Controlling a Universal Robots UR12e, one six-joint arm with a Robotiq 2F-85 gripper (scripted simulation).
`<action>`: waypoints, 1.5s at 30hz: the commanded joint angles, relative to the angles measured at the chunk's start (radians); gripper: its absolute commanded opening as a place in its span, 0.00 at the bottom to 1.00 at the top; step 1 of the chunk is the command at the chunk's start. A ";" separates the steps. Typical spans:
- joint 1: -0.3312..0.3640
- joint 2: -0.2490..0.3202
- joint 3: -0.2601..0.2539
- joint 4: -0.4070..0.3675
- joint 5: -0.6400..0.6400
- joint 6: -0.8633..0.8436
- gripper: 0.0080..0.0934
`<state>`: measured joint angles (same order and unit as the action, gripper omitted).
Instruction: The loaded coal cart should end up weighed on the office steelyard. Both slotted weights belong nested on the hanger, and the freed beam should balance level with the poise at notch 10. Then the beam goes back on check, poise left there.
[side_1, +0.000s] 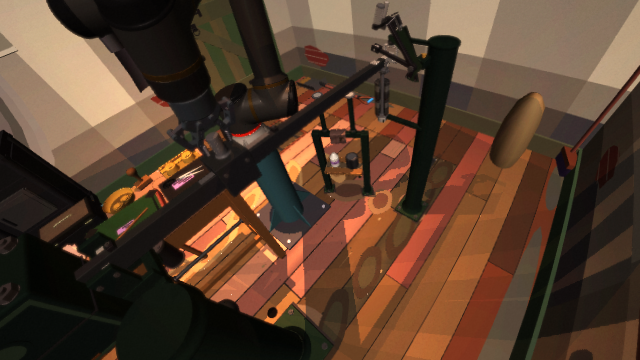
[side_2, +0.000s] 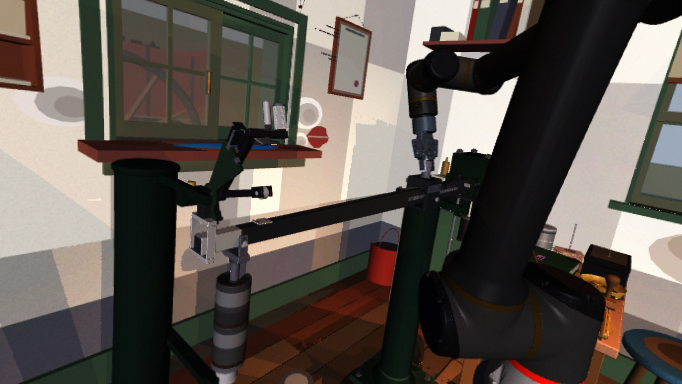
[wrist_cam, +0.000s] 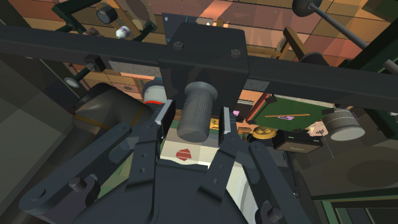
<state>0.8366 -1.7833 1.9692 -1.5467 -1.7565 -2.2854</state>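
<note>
The far end of the steelyard beam (side_1: 300, 117) is hidden behind my arm in the second side camera. The beam (side_2: 325, 212) is a long dark bar hung from a bracket on a green post (side_1: 425, 125). A dark block, the poise (wrist_cam: 204, 63), sits on the beam (wrist_cam: 308, 79) with a grey knurled knob (wrist_cam: 197, 111) standing out of it. My gripper (wrist_cam: 195, 118) is open around that knob, one finger on each side, holding nothing. In the second side camera the gripper (side_2: 425, 167) points straight down onto the poise (side_2: 425, 192). The hanger (side_2: 231, 320) hangs below the beam's near end with grey weights stacked on it.
The second green post (side_2: 405, 280) stands toward the beam's far end. A green-topped desk (wrist_cam: 289, 115) with brass pieces and a grey cylinder (wrist_cam: 340, 126) lies beyond the beam. A small green frame (side_1: 345, 160) stands on the plank floor. A red bucket (side_2: 382, 262) sits by the wall.
</note>
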 joint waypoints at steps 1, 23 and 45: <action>0.000 0.000 -0.001 -0.001 0.000 0.000 0.59; 0.000 0.000 0.000 -0.001 0.000 0.000 0.37; -0.006 0.003 -0.003 -0.003 -0.001 -0.006 0.00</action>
<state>0.8323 -1.7815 1.9674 -1.5466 -1.7548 -2.2907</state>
